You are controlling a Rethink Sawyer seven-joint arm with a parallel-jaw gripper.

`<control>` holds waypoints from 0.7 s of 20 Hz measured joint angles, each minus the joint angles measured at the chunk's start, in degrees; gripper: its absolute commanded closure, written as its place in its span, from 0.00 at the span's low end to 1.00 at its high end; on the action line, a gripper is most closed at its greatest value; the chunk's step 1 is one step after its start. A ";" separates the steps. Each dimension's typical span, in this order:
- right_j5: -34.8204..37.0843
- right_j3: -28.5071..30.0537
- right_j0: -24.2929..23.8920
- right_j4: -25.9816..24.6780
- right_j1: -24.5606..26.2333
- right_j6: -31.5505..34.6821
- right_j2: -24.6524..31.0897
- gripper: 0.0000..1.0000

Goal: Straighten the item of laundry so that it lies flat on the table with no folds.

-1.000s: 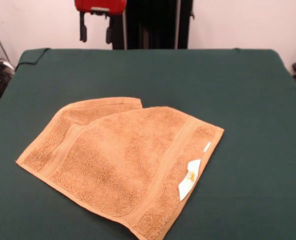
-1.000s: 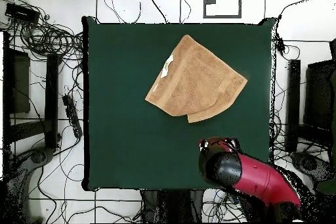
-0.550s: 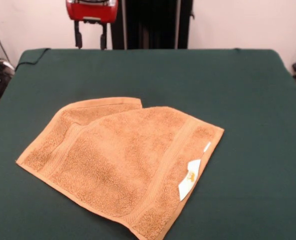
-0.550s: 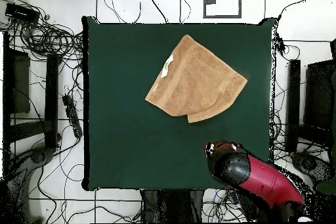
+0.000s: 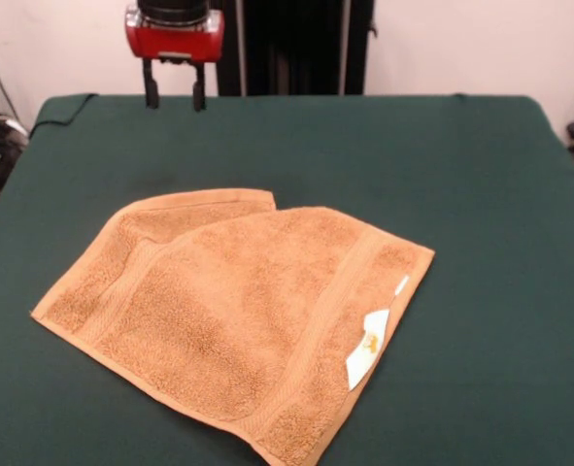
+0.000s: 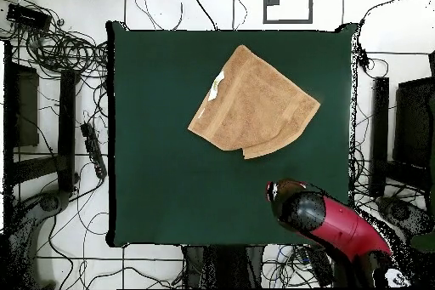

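Observation:
The item of laundry is an orange-tan terry towel, folded over itself into a rough wedge, with a white label at its right edge. In the overhead view the towel lies in the upper middle of the table. My gripper hangs open over the far left part of the table, well clear of the towel, with nothing between its two dark fingers. From above the red arm hides the gripper, below and right of the towel.
Cables and dark equipment lie on the floor around the table in the overhead view. A black pedestal stands behind the table's far edge.
The gripper has dropped lower and shifted slightly left in the front view. The towel has not moved.

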 measured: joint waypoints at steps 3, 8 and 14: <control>0.54 -2.19 0.30 0.94 1.74 0.00 0.01 0.00; 2.57 -5.87 2.02 2.85 3.60 0.00 -0.27 0.00; 8.52 -9.00 4.56 4.31 3.77 0.01 -0.85 0.00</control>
